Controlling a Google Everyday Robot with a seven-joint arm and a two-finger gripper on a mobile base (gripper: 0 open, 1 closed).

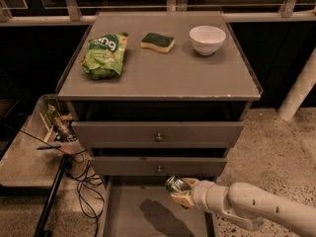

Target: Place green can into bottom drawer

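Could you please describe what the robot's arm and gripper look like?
The arm is smooth, off-white and tubular, with rounded segments and a few small dark dots. The gripper, over the bottom drawer, has stubby yellowish-tan fingers. No cables show on either.

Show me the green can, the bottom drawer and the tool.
green can (173, 183), camera view: its patterned side.
bottom drawer (126, 209), camera view: bare floor.
tool (179, 189), camera view: between its fingertips, gripping the can above the drawer.

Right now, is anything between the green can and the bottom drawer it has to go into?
Nothing visible. The gripper holds the green can over the open bottom drawer, whose floor below shows only a shadow.
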